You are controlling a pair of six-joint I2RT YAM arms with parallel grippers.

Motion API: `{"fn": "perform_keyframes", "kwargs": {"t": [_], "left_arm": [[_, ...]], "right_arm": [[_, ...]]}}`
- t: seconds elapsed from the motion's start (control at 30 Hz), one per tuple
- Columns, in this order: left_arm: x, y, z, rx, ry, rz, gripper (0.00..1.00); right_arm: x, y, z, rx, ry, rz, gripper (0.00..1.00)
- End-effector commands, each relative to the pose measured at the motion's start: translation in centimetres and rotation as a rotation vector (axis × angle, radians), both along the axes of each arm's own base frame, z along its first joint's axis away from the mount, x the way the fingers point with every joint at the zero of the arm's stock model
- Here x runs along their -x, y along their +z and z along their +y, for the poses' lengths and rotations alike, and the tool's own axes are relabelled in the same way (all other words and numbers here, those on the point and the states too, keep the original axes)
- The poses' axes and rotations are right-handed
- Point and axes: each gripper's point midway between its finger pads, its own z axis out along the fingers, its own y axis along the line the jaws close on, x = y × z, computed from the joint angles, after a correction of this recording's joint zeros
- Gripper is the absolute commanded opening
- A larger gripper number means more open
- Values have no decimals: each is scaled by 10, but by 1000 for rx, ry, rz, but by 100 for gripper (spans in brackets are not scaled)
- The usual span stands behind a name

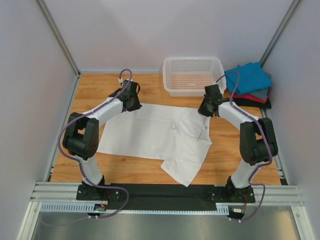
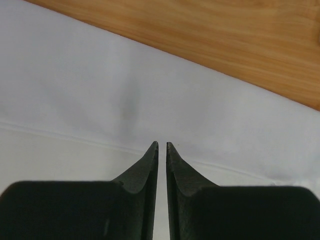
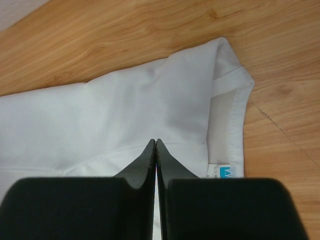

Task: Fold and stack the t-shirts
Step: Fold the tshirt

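Note:
A plain white t-shirt [image 1: 150,132] lies spread on the wooden table, its lower right part folded and rumpled, with a small blue neck label [image 1: 205,127]. My left gripper [image 1: 131,102] is over the shirt's far left edge. In the left wrist view its jaws [image 2: 162,145] stand shut to a thin slit just above flat white cloth [image 2: 100,90]. My right gripper [image 1: 207,107] is over the far right edge by the collar. Its tips [image 3: 156,141] touch, over the cloth [image 3: 125,110] next to the label [image 3: 226,172]. I see no cloth pinched in either.
A white mesh basket [image 1: 192,87] stands at the back centre. A stack of folded shirts, teal-blue on top [image 1: 248,77] over grey, red and black, sits at the back right. Bare wood [image 1: 90,87] shows at the back left. Grey walls enclose the table.

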Motion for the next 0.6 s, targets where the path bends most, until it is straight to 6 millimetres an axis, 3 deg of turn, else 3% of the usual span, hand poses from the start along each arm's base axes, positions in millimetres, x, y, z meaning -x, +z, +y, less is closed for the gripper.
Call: {"fn": "perform_keyframes", "kwargs": {"t": [0.0, 0.23, 0.43, 0.57], "left_arm": [[-10, -4, 13, 26, 58, 38, 17], [-28, -29, 61, 47, 187, 124, 14], [-40, -49, 76, 81, 237, 187, 10], [-42, -58, 81, 85, 261, 218, 9]], "right_arm": [[-6, -21, -8, 50, -41, 60, 0], [1, -55, -5, 44, -54, 159, 0], [1, -70, -15, 115, -68, 220, 0], [-10, -69, -22, 150, -82, 243, 0]]}}
